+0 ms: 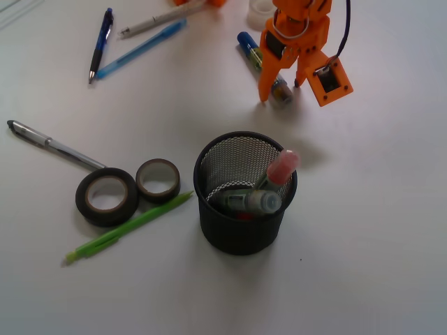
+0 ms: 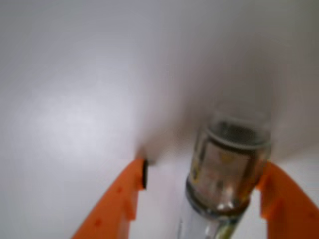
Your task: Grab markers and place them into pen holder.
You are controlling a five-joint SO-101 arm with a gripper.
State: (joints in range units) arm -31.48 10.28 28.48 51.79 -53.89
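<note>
A thick marker (image 1: 246, 42) with a blue cap lies on the white table at the top, slanting down to the right. My orange gripper (image 1: 281, 92) stands open astride its lower end, one finger on each side. In the wrist view the marker (image 2: 232, 164) sits between the fingers (image 2: 119, 199), close against the right one, with a gap on the left. The black mesh pen holder (image 1: 241, 234) stands at centre. A pink-capped marker (image 1: 283, 166) leans out of it and another marker (image 1: 248, 202) lies inside.
Two dark tape rolls (image 1: 106, 195) (image 1: 158, 179) and a lime-green pencil (image 1: 129, 227) lie left of the holder. A silver pen (image 1: 52, 145) is at far left. Blue pens (image 1: 101, 42) (image 1: 140, 49) and a grey pen (image 1: 157, 19) lie at top left.
</note>
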